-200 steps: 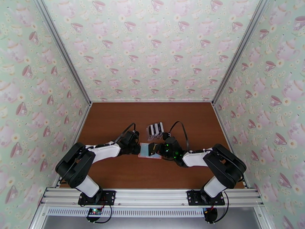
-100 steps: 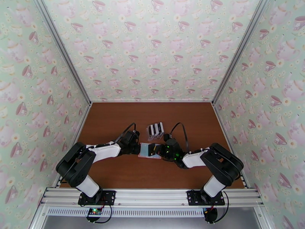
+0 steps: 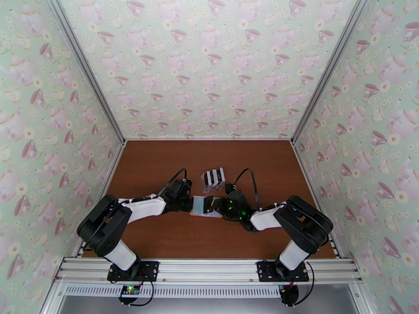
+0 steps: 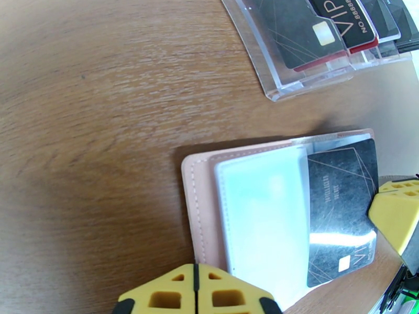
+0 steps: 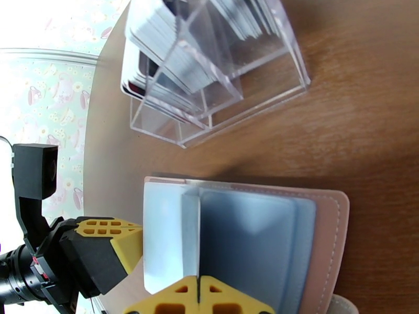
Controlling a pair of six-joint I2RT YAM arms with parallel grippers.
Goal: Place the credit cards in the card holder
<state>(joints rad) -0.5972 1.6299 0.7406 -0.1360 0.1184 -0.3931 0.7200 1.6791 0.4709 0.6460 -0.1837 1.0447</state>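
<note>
- Teacup paper covers the walls point(image 3: 209, 64) around a brown counter point(image 3: 157, 163).
- The pink card holder point(image 4: 199, 205) lies open in the middle of the counter, between the two claws.
- A black card point(image 4: 340, 205) lies on its inside.
- The left claw point(image 4: 195, 290) is squeezed tight, fingers together, at the holder's edge.
- The right claw point(image 5: 199, 295) is squeezed tight too, over the holder.
- A clear rack point(image 3: 213, 178) of cards stands just behind.

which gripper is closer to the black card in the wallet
Right. The right gripper is at the black card's outer edge. The left gripper is at the other half of the wallet, by the pale pocket, apart from the card.
</note>
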